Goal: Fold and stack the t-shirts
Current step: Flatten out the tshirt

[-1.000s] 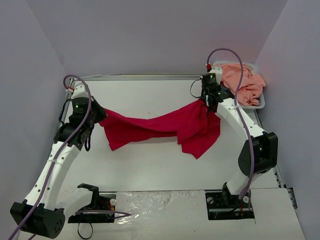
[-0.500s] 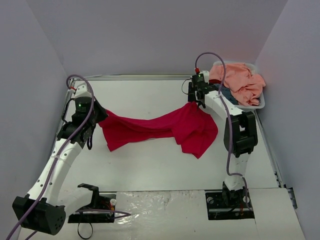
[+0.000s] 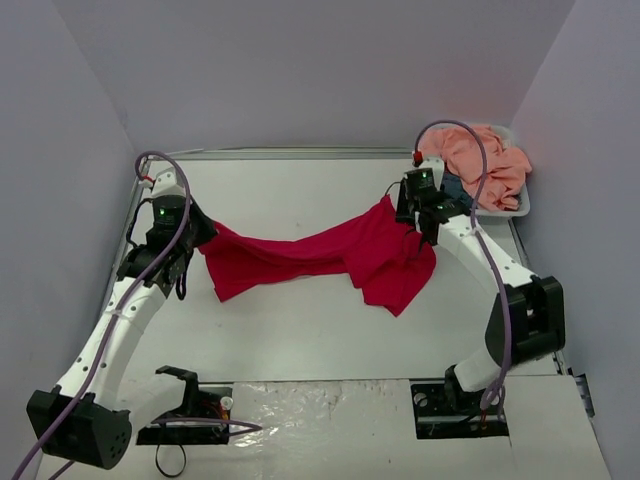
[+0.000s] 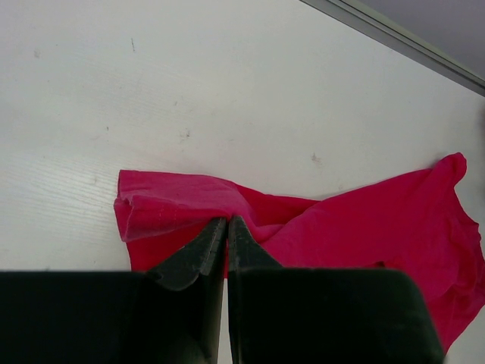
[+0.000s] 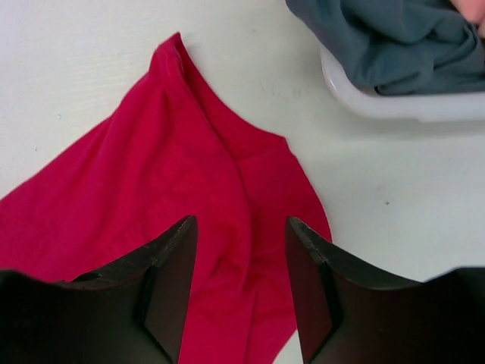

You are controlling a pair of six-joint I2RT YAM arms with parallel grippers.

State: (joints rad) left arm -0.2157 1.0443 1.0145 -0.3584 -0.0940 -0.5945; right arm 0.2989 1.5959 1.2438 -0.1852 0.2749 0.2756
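The crimson-red t-shirt (image 3: 320, 250) lies crumpled across the middle of the table, stretched left to right. My left gripper (image 3: 200, 236) is shut on its bunched left edge; in the left wrist view the fingertips (image 4: 227, 221) pinch the red cloth (image 4: 364, 220). My right gripper (image 3: 411, 215) is open well above the shirt's right part; in the right wrist view (image 5: 241, 221) the red cloth (image 5: 151, 174) lies between and below the spread fingers, not held. A peach-pink t-shirt (image 3: 490, 160) and a teal-blue one (image 5: 402, 38) sit in the basket.
The white plastic basket (image 3: 522, 205) stands at the back right corner, close beside my right arm; its rim (image 5: 394, 106) shows in the right wrist view. Purple-grey walls enclose the table on three sides. A metal rail runs along the far edge (image 4: 394, 34).
The right arm swung left toward the shirt's upper right corner, then back right and slightly nearer. The left arm and the shirt's left end have barely moved.
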